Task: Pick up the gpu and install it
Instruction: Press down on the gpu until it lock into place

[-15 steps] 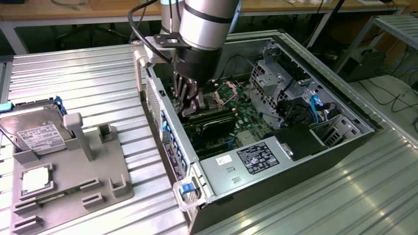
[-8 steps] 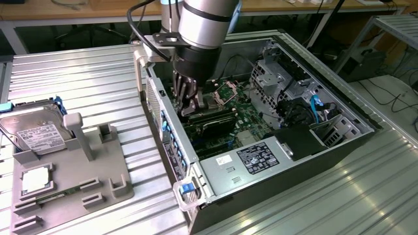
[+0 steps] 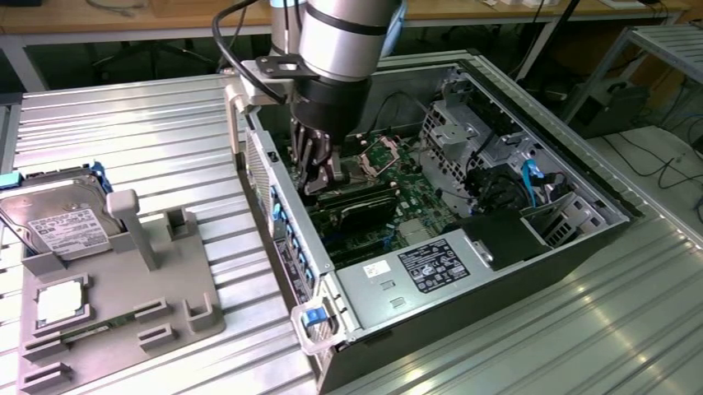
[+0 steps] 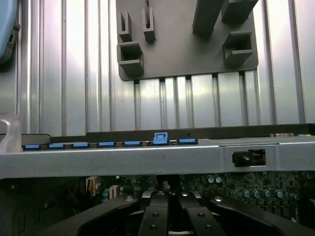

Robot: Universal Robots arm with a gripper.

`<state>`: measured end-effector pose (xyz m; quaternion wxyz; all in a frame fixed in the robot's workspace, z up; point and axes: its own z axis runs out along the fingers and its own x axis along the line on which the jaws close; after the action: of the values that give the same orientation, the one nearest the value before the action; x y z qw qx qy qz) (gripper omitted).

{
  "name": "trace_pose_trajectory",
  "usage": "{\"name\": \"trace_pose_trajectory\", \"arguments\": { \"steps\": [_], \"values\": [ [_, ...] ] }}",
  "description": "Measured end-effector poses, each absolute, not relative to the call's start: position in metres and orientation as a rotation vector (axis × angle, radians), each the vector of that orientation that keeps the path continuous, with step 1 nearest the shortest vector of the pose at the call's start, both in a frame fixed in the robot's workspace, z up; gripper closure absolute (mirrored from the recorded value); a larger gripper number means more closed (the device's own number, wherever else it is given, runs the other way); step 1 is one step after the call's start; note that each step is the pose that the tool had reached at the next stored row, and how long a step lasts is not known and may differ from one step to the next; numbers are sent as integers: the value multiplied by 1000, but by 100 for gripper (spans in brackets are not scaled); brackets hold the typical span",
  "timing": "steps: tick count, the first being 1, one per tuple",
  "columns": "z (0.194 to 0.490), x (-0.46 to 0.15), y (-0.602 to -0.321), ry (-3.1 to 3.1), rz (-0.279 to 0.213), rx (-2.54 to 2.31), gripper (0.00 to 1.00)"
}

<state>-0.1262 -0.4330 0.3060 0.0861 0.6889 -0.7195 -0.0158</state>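
Note:
Inside the open computer case (image 3: 611, 197), the gpu (image 3: 357, 207) is a dark flat card sitting low over the green motherboard (image 3: 416, 196), close to the case's rear wall. My gripper (image 3: 316, 185) reaches straight down into the case, shut, with its fingertips at the end of the gpu nearest that wall. In the wrist view the black fingers (image 4: 152, 216) are pressed together above the motherboard, and the card itself is hidden below them.
On the exterior view's left, a grey holder (image 3: 165, 280) carries a silver hard drive (image 3: 61, 222) and a square CPU chip (image 3: 61, 300). Blue slot latches (image 4: 160, 138) line the case's rear wall. Drive cages and cables (image 3: 528, 177) crowd the case's far side.

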Motion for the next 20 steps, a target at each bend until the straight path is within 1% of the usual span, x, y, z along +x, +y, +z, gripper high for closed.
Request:
{"name": "trace_pose_trajectory", "arguments": {
  "steps": [9, 13, 20],
  "values": [
    [308, -128, -432, -2149, -28, 2056, 89],
    [308, -128, -430, -2155, -7, 2068, 89],
    [308, -128, -430, -2050, 8, 2175, 89]
  ]
}}
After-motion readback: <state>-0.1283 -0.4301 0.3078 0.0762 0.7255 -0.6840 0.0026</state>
